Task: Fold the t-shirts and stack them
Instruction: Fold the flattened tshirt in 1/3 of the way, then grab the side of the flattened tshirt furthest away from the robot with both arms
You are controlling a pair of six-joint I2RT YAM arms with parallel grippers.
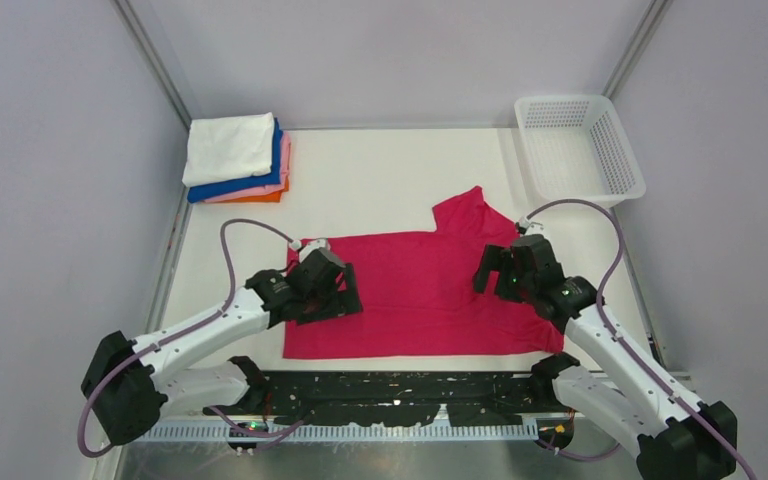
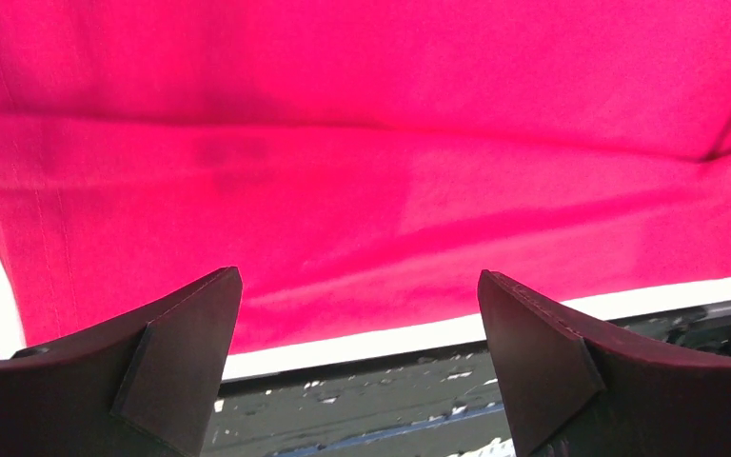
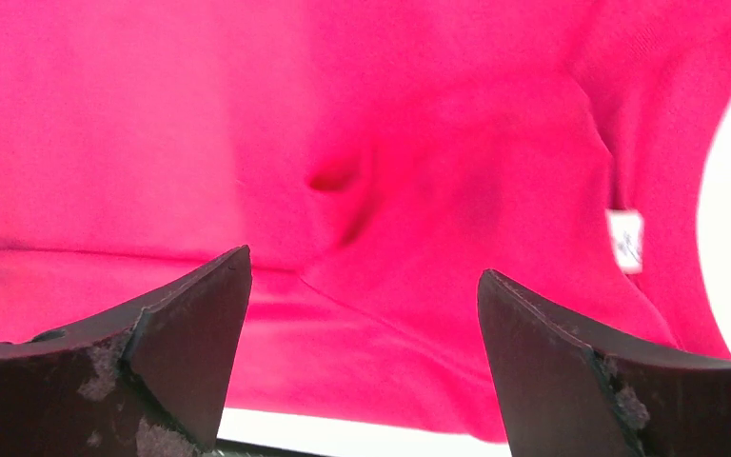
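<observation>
Mid-table (image 1: 380, 170), toward the near edge, the magenta-red shirt (image 1: 415, 290) lies flat. Its long axis runs left to right, with the neck label (image 3: 625, 240) at my right end and one sleeve (image 1: 465, 210) pointing to the far side. My left gripper (image 2: 359, 274) and right gripper (image 3: 365, 262) both stand wide and hold nothing, one above each end. Step, as I judge it: folding, partway. Next I lower, pinch both ends together and carry the cloth across evenly. The folded stack (image 1: 235, 160) sits far left.

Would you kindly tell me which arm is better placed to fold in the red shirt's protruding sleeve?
Probably the right: its open pincer hovers close to the sleeve, while the left pincer, also open, sits over the red shirt's opposite end.
</observation>
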